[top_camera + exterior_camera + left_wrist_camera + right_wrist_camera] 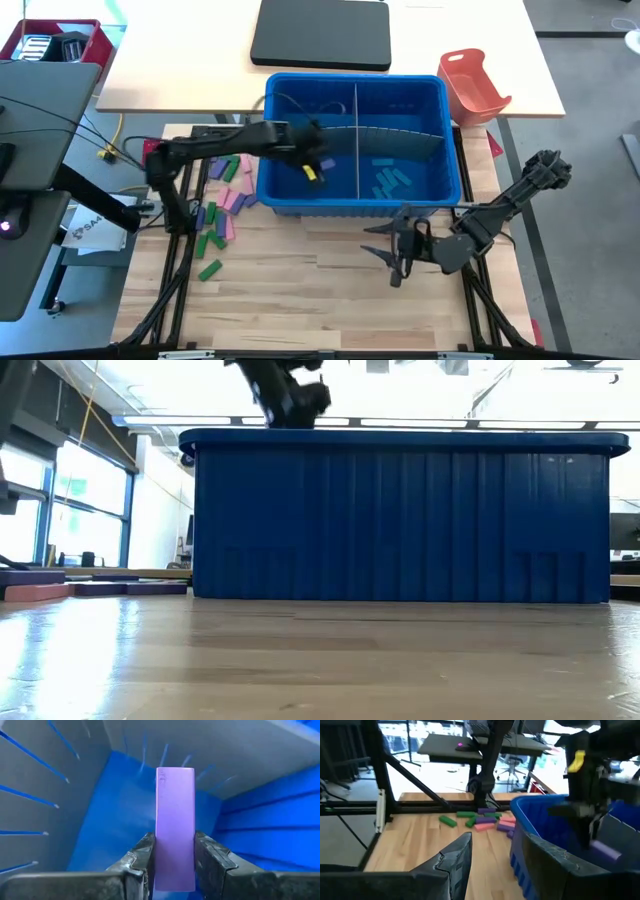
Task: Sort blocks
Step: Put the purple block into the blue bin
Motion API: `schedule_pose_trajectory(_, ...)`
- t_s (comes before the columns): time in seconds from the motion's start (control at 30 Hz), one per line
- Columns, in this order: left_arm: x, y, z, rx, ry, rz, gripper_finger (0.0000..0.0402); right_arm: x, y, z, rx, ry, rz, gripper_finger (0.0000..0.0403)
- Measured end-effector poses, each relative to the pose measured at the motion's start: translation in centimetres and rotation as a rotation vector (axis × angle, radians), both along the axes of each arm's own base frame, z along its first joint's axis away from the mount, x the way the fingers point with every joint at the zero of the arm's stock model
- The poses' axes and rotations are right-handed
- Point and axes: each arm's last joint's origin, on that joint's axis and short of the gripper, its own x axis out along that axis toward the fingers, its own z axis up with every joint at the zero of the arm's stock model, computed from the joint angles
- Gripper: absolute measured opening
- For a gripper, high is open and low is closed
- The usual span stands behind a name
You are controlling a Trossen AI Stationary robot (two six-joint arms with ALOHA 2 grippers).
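The left gripper (174,865), over the left compartment of the blue bin (440,190), clamps a purple block (174,825), other blocks (225,200) lie loose on the table (330,290) left of the bin, and the right gripper (392,252) waits with fingers apart near the bin's near side.

Office lab (desks (470,742), swivel chairs (509,767)) behind rig
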Motion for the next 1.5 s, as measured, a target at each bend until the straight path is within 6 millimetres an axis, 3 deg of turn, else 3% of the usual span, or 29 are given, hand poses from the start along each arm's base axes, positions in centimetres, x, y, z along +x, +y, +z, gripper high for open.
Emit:
schedule_pose_trajectory(0.13,1.3,2.0,-2.9,-0.033,0.069,0.095,0.0092,-0.1,-0.1,-0.2,0.014,0.015,-0.014,0.0169)
schedule_pose_trajectory(0.33,1.7,4.2,-5.2,-0.086,0.098,0.239,0.0092,-0.1,-0.1,-0.3,0.007,0.024,-0.014,0.0169)
schedule_pose_trajectory(0.53,2.3,4.4,-7.3,-0.143,0.146,0.309,0.0092,-0.1,-0.1,-0.4,0.006,0.028,-0.014,0.0169)
schedule_pose_trajectory(0.97,4.0,4.9,-14.2,-0.198,0.279,0.359,0.011,-0.1,-0.1,-0.4,0.006,0.028,-0.014,0.0169)
schedule_pose_trajectory(1.23,4.1,5.0,-14.6,-0.207,0.281,0.336,0.0118,-0.1,-0.1,-0.5,0.017,0.033,-0.017,0.0169)
schedule_pose_trajectory(1.5,3.8,5.9,-14.5,-0.226,0.275,0.317,0.0167,-0.2,-0.2,-0.7,0.043,0.046,-0.026,0.0169)
